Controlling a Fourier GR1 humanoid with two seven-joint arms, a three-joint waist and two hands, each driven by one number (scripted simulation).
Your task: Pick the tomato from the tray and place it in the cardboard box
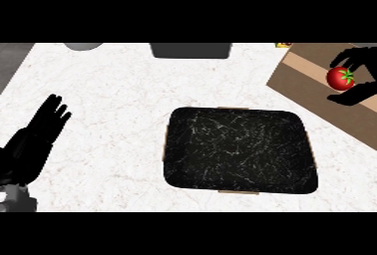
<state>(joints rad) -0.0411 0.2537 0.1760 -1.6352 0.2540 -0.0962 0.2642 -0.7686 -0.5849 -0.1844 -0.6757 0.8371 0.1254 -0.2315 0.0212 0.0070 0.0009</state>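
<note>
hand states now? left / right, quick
Left hand: open, fingers straight, resting at the view's left edge, holding nothing.
Right hand: shut on the tomato, over the cardboard box.

Even, bright light over a white counter (110,99).
No glare or cast shadows show; the dark tray (239,152) at centre reads flat, and edges toward the frame's corners look undistorted.
</note>
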